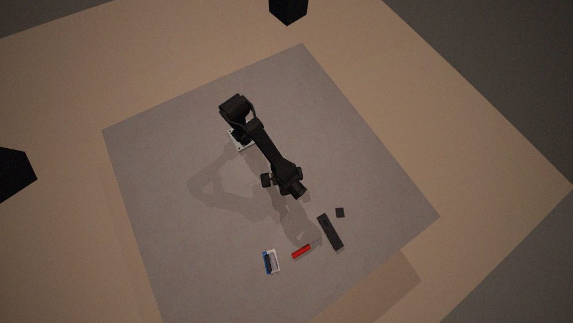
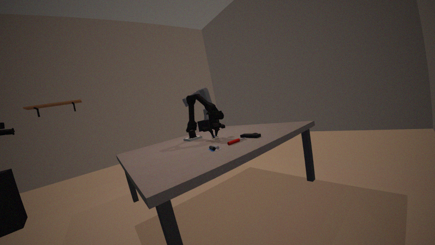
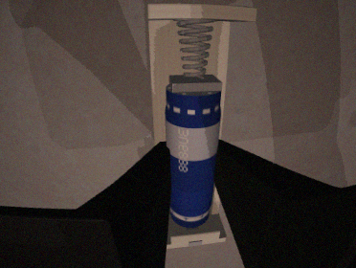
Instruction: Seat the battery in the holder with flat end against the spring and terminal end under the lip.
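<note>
My gripper (image 2: 215, 137) (image 3: 189, 149) points down and is shut on the battery (image 3: 192, 144), a blue cylinder with a pale band, one dark finger on each side. The pale holder (image 3: 155, 81) lies below it, its end wall at the top of the wrist view. The coiled spring (image 3: 195, 45) runs from that wall to a grey plate (image 3: 196, 86) at the battery's upper end in view. The battery's other end is by the holder's lip (image 3: 196, 237). The battery leans slightly against the holder's line. Whether its end is under or above the lip, I cannot tell.
A red screwdriver (image 1: 300, 251) (image 2: 233, 141), a long dark remote (image 1: 330, 232) (image 2: 250, 135) and a small dark square (image 1: 339, 212) lie beyond the gripper. A blue and white card (image 1: 264, 253) bears a dark and a grey cylinder.
</note>
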Action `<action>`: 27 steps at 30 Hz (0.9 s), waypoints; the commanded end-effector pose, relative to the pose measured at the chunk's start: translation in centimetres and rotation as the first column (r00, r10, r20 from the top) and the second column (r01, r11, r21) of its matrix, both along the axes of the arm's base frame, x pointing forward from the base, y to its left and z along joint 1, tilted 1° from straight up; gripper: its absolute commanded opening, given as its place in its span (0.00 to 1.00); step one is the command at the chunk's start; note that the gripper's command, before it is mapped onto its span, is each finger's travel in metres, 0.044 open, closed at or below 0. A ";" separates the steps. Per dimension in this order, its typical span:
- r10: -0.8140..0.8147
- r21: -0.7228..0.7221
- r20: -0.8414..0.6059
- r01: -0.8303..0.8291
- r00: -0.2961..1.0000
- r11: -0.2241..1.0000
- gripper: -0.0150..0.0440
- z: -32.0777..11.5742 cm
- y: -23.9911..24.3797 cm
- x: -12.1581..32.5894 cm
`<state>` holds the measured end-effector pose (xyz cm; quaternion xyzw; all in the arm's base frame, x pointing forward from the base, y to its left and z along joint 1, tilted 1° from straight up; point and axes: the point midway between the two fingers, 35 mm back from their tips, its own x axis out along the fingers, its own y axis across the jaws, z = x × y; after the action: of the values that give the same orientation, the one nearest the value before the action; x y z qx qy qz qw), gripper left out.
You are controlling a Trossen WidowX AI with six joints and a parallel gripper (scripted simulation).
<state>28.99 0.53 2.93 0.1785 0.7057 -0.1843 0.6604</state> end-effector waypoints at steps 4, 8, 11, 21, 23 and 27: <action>-0.003 0.000 0.001 0.003 1.000 1.000 0.36 0.0 0.0 -0.1; -0.003 0.000 0.001 0.003 1.000 1.000 0.53 0.0 0.0 -0.1; -0.003 0.000 0.001 0.003 1.000 1.000 0.53 0.1 0.0 -0.1; 0.000 0.000 0.001 0.000 1.000 1.000 0.53 1.5 0.0 -0.1; 0.000 0.000 0.001 0.000 1.000 1.000 0.62 1.8 0.0 -0.1; 0.000 0.000 0.001 0.000 1.000 1.000 0.80 5.0 0.0 0.0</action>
<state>28.65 0.54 5.59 0.1768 0.7121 -0.1861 0.6535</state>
